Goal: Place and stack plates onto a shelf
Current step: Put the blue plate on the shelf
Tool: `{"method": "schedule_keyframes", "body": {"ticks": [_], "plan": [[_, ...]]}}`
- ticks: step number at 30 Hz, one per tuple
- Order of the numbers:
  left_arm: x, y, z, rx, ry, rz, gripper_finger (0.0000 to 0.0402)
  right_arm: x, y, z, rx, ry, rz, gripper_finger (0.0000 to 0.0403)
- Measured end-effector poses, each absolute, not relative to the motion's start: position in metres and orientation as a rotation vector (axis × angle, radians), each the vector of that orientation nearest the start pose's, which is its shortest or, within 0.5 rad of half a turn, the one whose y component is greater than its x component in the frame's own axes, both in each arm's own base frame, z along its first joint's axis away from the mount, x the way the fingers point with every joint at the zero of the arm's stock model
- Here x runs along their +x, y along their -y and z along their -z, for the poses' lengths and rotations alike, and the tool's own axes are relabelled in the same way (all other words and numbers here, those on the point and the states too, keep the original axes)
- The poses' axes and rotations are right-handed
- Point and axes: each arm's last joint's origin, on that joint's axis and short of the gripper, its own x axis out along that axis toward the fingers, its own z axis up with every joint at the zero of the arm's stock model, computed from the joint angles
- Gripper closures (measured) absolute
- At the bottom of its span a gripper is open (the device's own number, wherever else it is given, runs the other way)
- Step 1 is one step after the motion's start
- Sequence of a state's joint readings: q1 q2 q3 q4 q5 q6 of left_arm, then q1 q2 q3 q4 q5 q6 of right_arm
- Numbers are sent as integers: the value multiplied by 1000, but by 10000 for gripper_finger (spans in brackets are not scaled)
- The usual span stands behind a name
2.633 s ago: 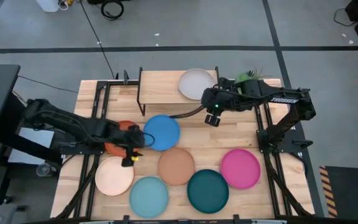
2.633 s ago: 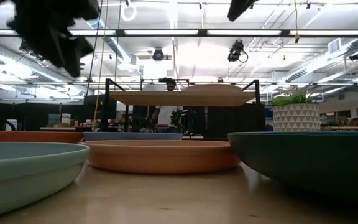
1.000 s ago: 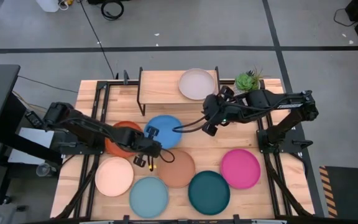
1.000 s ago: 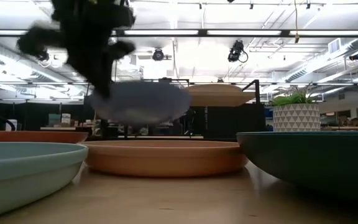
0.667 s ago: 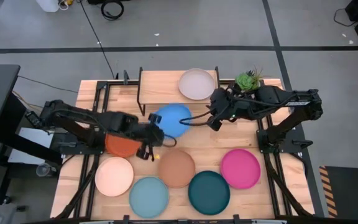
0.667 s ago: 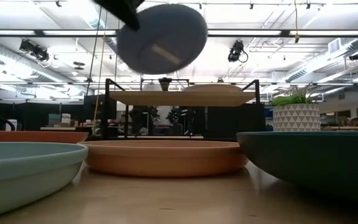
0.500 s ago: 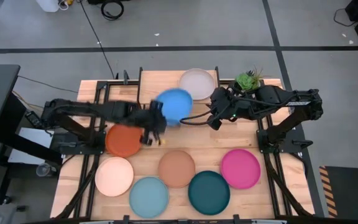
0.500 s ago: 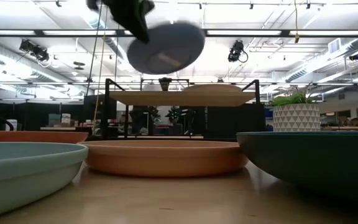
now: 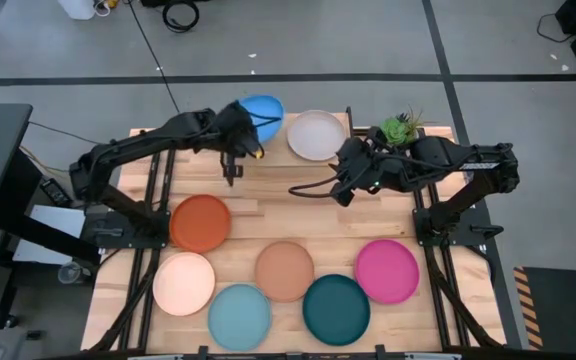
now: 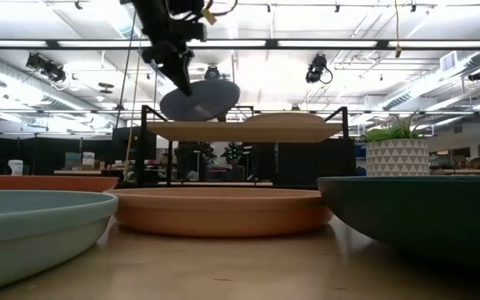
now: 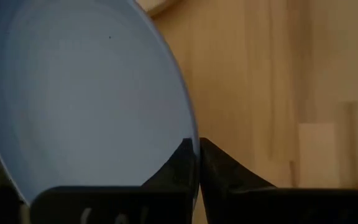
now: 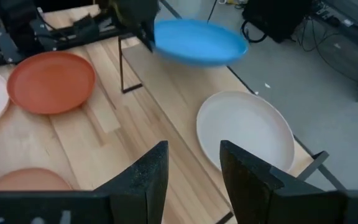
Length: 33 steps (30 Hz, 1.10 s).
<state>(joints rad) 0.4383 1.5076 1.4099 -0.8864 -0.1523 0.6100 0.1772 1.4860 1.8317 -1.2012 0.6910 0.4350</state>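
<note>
1. The left pincer (image 9: 240, 140) grips the blue plate (image 9: 262, 112) by its rim, above the shelf (image 10: 248, 130).
2. Level it, lower gently beside the grey-white plate (image 9: 315, 134).
3. The right pincer (image 12: 190, 167) waits unclenched.

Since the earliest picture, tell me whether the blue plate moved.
Yes. The blue plate went from the tabletop near the orange-red plate up over the shelf.

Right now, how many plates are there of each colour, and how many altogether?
Blue plate: 1
Grey-white plate: 1
Orange-red plate: 1
Pale peach plate: 1
Tan plate: 1
Light teal plate: 1
Dark teal plate: 1
Magenta plate: 1
Total: 8
</note>
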Motion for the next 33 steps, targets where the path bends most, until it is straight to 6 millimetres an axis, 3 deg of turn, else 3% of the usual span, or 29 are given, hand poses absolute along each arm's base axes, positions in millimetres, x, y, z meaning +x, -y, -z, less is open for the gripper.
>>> {"method": "schedule_keyframes", "body": {"ticks": [10, 18, 23, 33], "plan": [[295, -127, -297, 512, -1231, -124, 385, 267, -27, -439, 44, -644, 639, 252], [290, -127, -295, 523, -1303, -134, 375, 268, -27, -440, 53, -636, 640, 252], [293, -126, -296, 467, -1247, -138, 377, 268, -27, -440, 52, -630, 637, 252], [292, -124, -298, 323, -1204, -157, 239, 267, -27, -439, 46, -645, 635, 252]]}}
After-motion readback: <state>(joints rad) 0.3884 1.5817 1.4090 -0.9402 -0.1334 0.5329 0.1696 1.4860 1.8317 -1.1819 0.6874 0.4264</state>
